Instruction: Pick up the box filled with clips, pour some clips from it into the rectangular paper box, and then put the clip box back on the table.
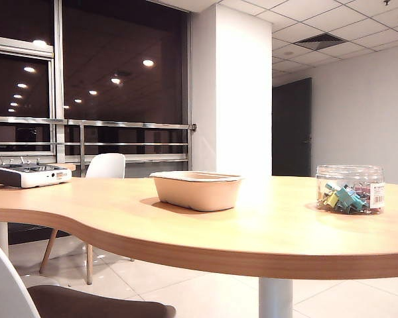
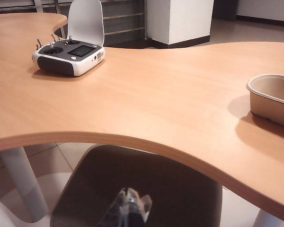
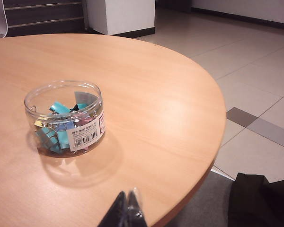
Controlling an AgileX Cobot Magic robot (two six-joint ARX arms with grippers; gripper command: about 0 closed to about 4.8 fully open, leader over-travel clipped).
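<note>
The box filled with clips is a round clear jar standing upright on the table at the right; teal, yellow and pink clips lie inside. The right wrist view shows the jar with its barcode label. The rectangular paper box, a beige tray, sits mid-table and looks empty; its end shows in the left wrist view. My right gripper is shut and empty, over the table's near edge, short of the jar. My left gripper is shut and empty, off the table above a dark chair seat. Neither gripper shows in the exterior view.
A white-grey controller device lies at the table's far left, also in the left wrist view. A white chair stands behind the table. A dark chair seat is under the near edge. The table's curved edge runs close to the jar's side.
</note>
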